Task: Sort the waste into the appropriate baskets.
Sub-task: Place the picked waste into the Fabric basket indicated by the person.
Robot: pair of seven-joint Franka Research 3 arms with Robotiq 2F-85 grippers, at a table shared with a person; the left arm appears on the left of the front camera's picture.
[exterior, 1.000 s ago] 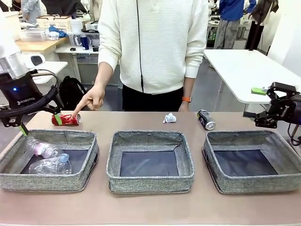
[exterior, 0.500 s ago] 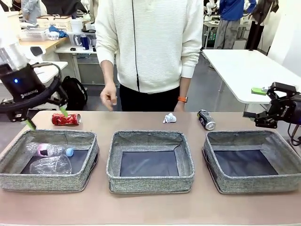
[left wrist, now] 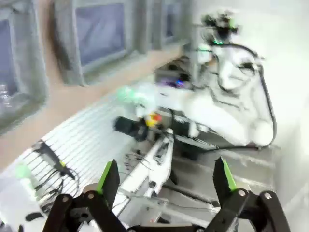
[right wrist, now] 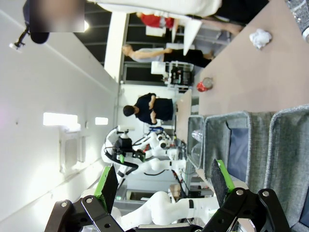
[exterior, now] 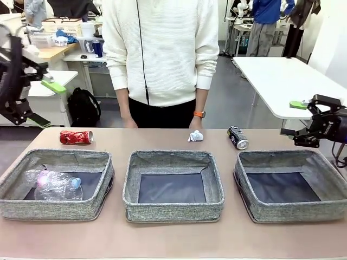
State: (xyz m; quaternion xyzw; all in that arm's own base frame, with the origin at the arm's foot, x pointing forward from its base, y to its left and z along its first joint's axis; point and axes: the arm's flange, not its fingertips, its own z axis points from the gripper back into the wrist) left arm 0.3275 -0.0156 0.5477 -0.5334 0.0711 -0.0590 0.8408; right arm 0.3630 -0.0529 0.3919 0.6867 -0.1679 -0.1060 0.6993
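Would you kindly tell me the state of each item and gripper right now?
left gripper, open, empty.
right gripper, open, empty.
red soda can, on its side on the table.
black soda can, on its side on the table.
paper wad, crumpled, on the table.
plastic bottles, lying in the left basket.
middle basket, empty.
right basket, empty.

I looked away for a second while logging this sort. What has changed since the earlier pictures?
The left pincer, open, rose away from the red can, up and to the left. The person's pointing hand drew back toward their body. The bottles in the left basket shifted slightly. That can, the paper wad, the black can and the right pincer stayed put.
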